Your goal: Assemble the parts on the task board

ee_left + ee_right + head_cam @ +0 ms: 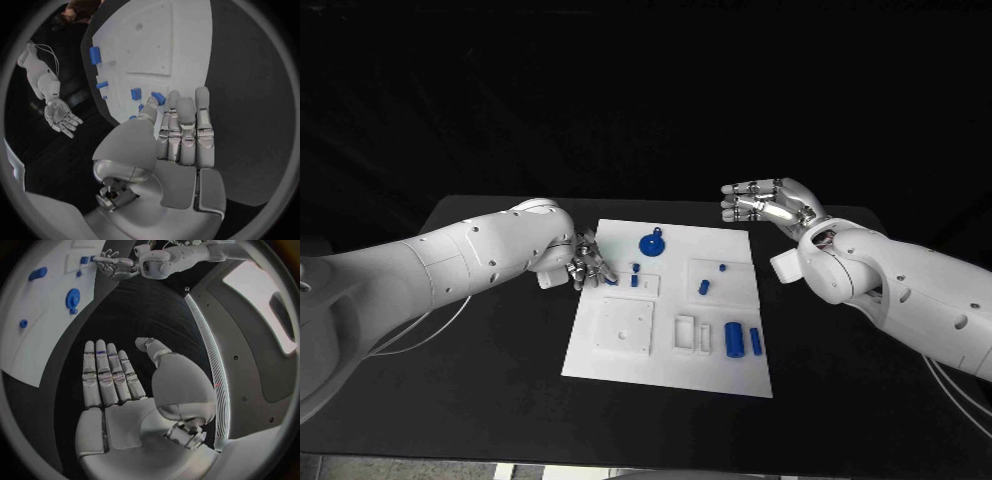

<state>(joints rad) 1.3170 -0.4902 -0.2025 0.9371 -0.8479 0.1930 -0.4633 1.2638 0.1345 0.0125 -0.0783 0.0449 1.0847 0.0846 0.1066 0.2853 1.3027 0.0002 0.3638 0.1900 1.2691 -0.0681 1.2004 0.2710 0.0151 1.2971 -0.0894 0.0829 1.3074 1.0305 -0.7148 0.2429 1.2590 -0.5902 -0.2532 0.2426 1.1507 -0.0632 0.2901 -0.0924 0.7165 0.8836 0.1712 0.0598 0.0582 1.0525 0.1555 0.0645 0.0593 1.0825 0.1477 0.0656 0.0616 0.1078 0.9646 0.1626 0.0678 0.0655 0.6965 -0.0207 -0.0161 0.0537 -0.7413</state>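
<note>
Parts (734,338) lie on board (668,365).

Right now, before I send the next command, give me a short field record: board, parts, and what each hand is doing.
task board: white plate lying flat mid-table
blue gear: far end of the board
two blue cylinders: side by side near the board's right edge, close to the robot
left hand: at the board's left edge, fingertips on a small blue part
right hand: raised off the board's far right corner, fingers apart, holding nothing
</note>
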